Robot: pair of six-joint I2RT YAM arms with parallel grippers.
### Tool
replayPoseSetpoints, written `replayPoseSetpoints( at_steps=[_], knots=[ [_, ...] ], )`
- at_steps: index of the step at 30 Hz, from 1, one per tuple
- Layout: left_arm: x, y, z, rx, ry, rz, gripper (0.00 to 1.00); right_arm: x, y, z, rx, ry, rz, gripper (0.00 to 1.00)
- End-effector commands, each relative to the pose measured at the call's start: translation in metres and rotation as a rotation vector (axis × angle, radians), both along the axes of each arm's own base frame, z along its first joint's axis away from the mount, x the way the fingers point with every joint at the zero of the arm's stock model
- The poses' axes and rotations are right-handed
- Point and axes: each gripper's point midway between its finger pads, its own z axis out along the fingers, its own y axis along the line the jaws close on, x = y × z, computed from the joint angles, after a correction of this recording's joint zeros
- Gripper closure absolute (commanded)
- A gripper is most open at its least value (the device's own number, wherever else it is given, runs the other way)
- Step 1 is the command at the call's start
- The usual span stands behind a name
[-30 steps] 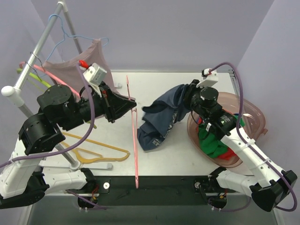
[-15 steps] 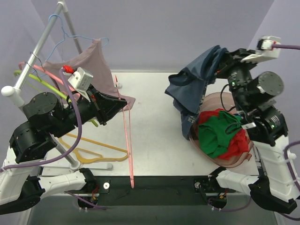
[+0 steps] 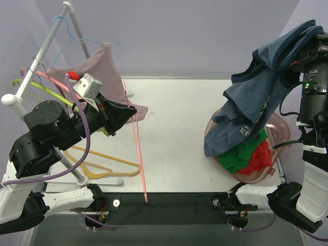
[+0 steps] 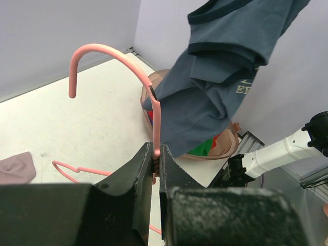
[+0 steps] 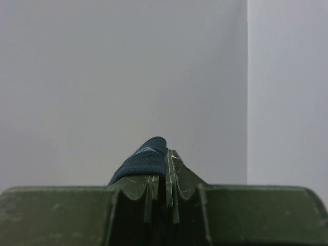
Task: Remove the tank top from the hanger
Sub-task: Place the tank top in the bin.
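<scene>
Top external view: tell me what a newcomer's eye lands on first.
The navy tank top stands out first. It is hoisted high at the right, pinched in the shut right gripper, and dangles over the pink basin of green and red clothes. Next comes the bare pink hanger at centre-left, its neck clamped by the left gripper, slanting toward the near edge of the table.

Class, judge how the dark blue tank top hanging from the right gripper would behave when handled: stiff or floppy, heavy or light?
Probably floppy: the tank top drapes in loose folds below the right gripper. Likely light: a thin pinch of fabric carries it.
</scene>
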Motion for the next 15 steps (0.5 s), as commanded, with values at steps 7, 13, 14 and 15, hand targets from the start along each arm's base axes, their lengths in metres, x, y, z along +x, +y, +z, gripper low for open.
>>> replayPoseSetpoints(
  at_steps=[7,13,14,15],
  knots=[
    [0.002,0.014,0.022,-0.033,-0.053,0.049,1.00,0.008,-0.022,0.010,-0.199,0.000,-0.241,1.00],
    [0.009,0.014,0.022,-0.009,-0.065,0.076,1.00,0.055,-0.023,-0.068,-0.294,0.196,-0.308,1.00],
    [0.010,0.015,0.022,-0.004,-0.063,0.083,1.00,0.064,-0.025,-0.084,-0.297,0.230,-0.319,1.00],
    [0.010,0.015,0.027,-0.006,-0.072,0.085,1.00,0.069,-0.029,-0.096,-0.288,0.256,-0.335,1.00]
  ],
)
